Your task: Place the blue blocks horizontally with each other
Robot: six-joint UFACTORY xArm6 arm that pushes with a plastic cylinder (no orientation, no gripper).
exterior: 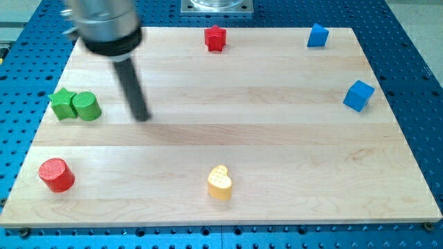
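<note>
Blue blocks: one upper right (317, 35), one at right edge (358, 95), apart | Tip (142, 116): upper left, beside green blocks (76, 105), touching nothing, no fingers to open | Handling: likely light, rigid, slides easily; push a flat side.

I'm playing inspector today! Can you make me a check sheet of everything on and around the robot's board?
Surface: pale wooden board, flat, on a blue perforated table.
Job's things: two blue blocks, one at the view's top right, one cube lower right of it, apart.
Clutter: red star; green star touching green cylinder; red cylinder; yellow heart.
Jaws: none; my tip sits right of the green pair, far from the blue blocks.
Cables: nothing seen.
Surroundings: metal base plate at the view's top.
</note>
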